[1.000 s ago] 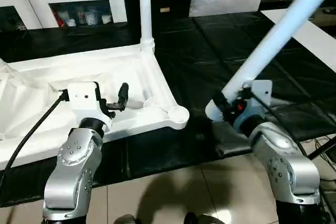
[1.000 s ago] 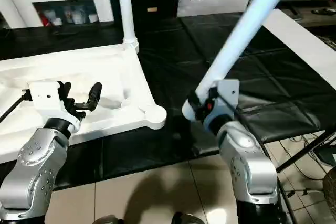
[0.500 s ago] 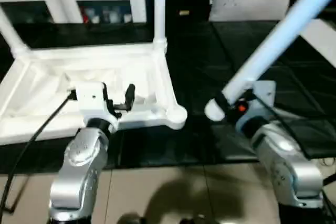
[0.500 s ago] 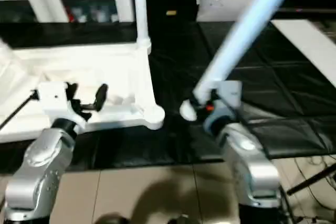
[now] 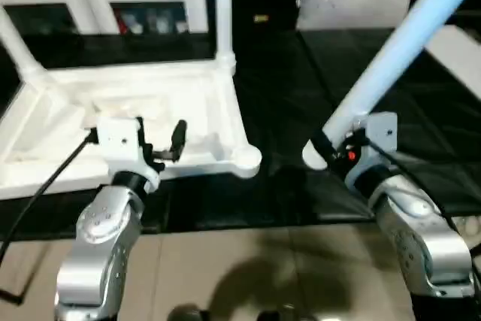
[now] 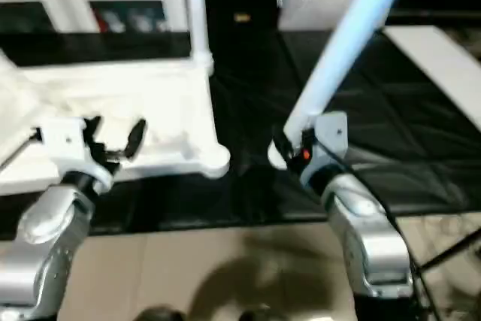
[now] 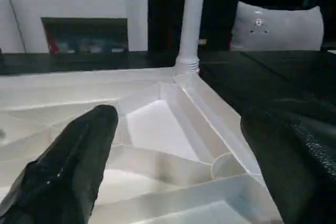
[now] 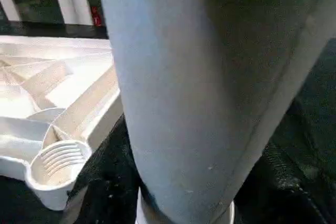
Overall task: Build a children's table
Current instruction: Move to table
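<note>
the white plastic square table top (image 5: 135, 110) lay upside down, ribbed underside up, on the black desk (image 5: 301, 80). two long white tapered legs (image 5: 223, 5) stood upright in its far corner sockets. the near round threaded socket (image 8: 58, 158) stood open. the right tool (image 5: 331, 148) was clamped on a third long white round leg (image 5: 398, 43), tilted, its lower end beside that socket, apart from it. the left tool (image 5: 161, 144) hovered over the underside, fingers (image 7: 73, 166) apart, holding nothing.
</note>
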Robot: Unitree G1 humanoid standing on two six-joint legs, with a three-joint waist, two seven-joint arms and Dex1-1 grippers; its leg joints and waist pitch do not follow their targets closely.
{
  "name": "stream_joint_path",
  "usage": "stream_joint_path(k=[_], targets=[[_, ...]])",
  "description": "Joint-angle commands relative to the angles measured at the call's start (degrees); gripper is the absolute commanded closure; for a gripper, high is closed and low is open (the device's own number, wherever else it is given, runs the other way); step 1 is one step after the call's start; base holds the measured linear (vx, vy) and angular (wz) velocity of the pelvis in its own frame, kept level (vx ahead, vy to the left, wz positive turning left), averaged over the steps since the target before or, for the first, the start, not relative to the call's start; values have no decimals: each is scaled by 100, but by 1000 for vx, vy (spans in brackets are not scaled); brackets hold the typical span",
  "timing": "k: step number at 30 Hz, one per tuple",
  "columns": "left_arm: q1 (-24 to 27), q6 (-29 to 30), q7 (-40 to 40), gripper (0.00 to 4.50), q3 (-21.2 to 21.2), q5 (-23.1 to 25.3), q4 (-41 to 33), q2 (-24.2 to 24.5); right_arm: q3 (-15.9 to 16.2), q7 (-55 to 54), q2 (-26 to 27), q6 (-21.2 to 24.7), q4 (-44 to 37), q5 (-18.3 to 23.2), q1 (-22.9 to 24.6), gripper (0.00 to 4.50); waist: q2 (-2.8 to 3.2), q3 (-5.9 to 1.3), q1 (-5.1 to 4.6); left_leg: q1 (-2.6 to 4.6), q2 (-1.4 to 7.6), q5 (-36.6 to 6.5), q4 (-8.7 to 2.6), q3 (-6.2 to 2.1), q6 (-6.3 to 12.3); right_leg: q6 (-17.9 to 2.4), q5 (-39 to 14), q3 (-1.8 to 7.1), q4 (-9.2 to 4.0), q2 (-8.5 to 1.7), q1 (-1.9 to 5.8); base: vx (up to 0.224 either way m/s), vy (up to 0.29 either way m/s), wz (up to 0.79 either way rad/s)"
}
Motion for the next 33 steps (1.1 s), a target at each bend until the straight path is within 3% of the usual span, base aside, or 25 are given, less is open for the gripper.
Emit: stream_joint_path(k=[1, 2, 3, 4, 5, 6, 8, 9, 11, 12, 13, 14, 15, 16, 17, 18, 19, 22, 23, 24, 26, 28, 29, 30, 33], targets=[[93, -43, -73, 23, -18, 72, -78, 99, 180, 109, 7, -122, -38, -25, -58, 260, -109, -270, 46, -145, 276, -816, -286, -217, 378, 1216, -4844, 349, -1058, -1272, 571, -24, 51, 44], [128, -61, -81, 23, -34, 85, -87, 108, 204, 114, 11, -170, -50, -45, -29, 260, -28, -288, 29, -171, 312, -943, -354, -241, 389, 1069, -4686, 202, -1079, -1228, 659, 9, 60, 46], [135, -63, -74, 23, -42, 89, -91, 101, 118, 98, 85, -153, -53, 64, -27, 260, 259, -292, -122, 258, 708, -1735, -569, -327, 127, 796, -3998, 38, -1147, -896, 494, 9, 60, 46], [130, -55, -62, 23, -55, 90, -98, 93, -10, 75, 179, -106, -49, 222, -41, 260, 332, -207, -214, 383, 1424, -3651, -1151, -720, -113, 468, -2253, -67, -231, -621, 465, 29, 58, 32], [123, -50, -56, 23, -62, 89, -99, 91, -55, 67, 204, -84, -39, 278, -54, 260, 266, -268, -225, 462, 1487, -4076, -1258, -769, -219, 305, -1121, 108, 209, -507, 250, 39, 52, 22], [103, -45, -58, 23, -82, 92, -91, 92, -56, 84, 177, -94, -1, 282, -81, 260, 210, -178, -206, 466, 1313, -4629, -1361, -502, -315, 23, -260, 205, 441, -473, -7, 39, 52, 22], [95, -50, -96, 23, -127, 114, -83, 93, 93, 205, 4, -232, 86, 132, -94, 260, 199, -214, -229, 530, 1022, -4256, -1229, -330, -351, -94, -167, 312, 265, -528, -101, 74, 17, 23], [110, -55, -104, 23, -137, 120, -86, 90, 156, 264, -60, -272, 91, 64, -80, 260, -104, -348, -242, 369, 362, -2982, -873, -61, 5, -101, -1033, 681, -338, -724, 247, 77, -3, 18], [175, -69, -108, 23, -140, 132, -114, 84, 292, 377, -186, -348, 15, -98, -17, 260, -242, -493, 71, -259, 125, -583, -85, -19, 503, -687, -2052, 1316, -807, -1408, 960, 81, -44, -1], [190, -68, -109, 23, -141, 132, -126, 86, 304, 403, -194, -308, -7, -80, -3, 260, -226, -517, 133, -386, 189, -168, 20, -83, 573, -906, -1980, 1376, -824, -1502, 1041, 86, -44, -1], [191, -66, -107, 23, -145, 135, -131, 87, 311, 394, -193, -310, 1, -90, -5, 260, -275, -505, 45, -822, 236, 509, 187, -185, 753, -181, -1683, 573, -752, -1641, 1137, 95, -20, 14], [175, -58, -111, 23, -150, 133, -125, 91, 305, 392, -167, -316, 28, -69, -18, 260, -99, -453, 47, -705, 295, 565, -3, -220, 705, -163, -1896, 383, -945, -1577, 900, 89, 4, 42], [154, -53, -119, 23, -160, 121, -108, 110, 264, 374, -83, -348, 73, -28, -30, 260, -25, -469, -25, -749, 294, 644, -69, -215, 794, -254, -2001, 230, -916, -1437, 956, 89, 4, 42], [154, -53, -119, 23, -160, 121, -108, 110, 264, 374, -83, -348, 73, -28, -30, 260, 171, -428, -207, -222, 542, 103, -559, -252, 481, -399, -1911, 240, -672, -686, 564, 94, 53, 38], [147, -52, -126, 23, -163, 117, -99, 119, 244, 358, -52, -367, 91, 10, -30, 260, 350, -552, -323, 145, 777, 174, -690, -583, 912, -364, -1194, 113, -159, -346, 361, 117, 71, 14], [203, -82, -156, 23, -186, 140, -102, 131, 120, 272, -4, -356, 93, 143, 17, 260, 309, -644, -430, 556, 1054, 35, -713, -887, 1405, -182, -860, 259, 233, -370, -62, 117, 71, 14], [203, -82, -156, 23, -186, 140, -102, 131, 120, 272, -4, -356, 93, 143, 17, 260, 300, -658, -411, 621, 1123, 381, -667, -968, 1708, 17, -769, 332, 353, -399, -204, 120, 51, 17], [167, -86, -188, 23, -216, 155, -67, 126, 30, 256, -10, -350, 99, 184, 16, 260, 107, -569, -345, 294, 834, 675, -663, -641, 2288, 513, -36, 629, 277, -578, -315, 79, 10, 13], [105, -72, -198, 23, -219, 148, -29, 127, 31, 277, -25, -358, 139, 148, -25, 260, -164, -503, -273, -94, 274, -425, -543, -217, 1677, 301, -15, 899, -359, -765, 91, 48, -60, 4], [89, -70, -203, 23, -218, 140, -13, 130, 52, 296, -41, -382, 161, 103, -32, 260, -256, -465, -71, -481, -32, -379, -14, -110, 1176, -171, -1010, 1333, -736, -1291, 642, 48, -60, 4], [116, -94, -217, 23, -227, 137, 1, 137, 66, 314, -43, -418, 139, 48, 26, 260, -180, -510, 8, -626, 152, 130, 87, -222, 528, -666, -2311, 1279, -783, -1358, 828, 24, -37, 0], [137, -97, -230, 23, -231, 141, -10, 139, 33, 272, -18, -401, 95, 91, 62, 260, -53, -466, -4, -526, 247, 265, -199, -210, 432, -850, -2410, 1075, -780, -1131, 735, 28, -7, -1], [115, -86, -233, 23, -236, 146, 1, 135, 31, 261, -25, -405, 121, 108, 41, 260, 103, -475, -107, -348, 387, -2, -604, -169, 405, -766, -2181, 714, -656, -646, 629, 70, 36, 3], [100, -81, -234, 23, -237, 148, 9, 133, 33, 258, -30, -407, 138, 113, 26, 260, 163, -506, -137, -154, 465, -304, -673, -203, 420, -745, -1951, 644, -566, -541, 492, 70, 36, 3], [61, -96, -281, 23, -222, 142, 80, 123, 121, 283, -93, -469, 221, 29, -30, 260, 216, -515, -454, 429, 747, -1029, -855, -681, 1230, -629, -516, 440, -110, -436, 83, 82, 53, 2]])
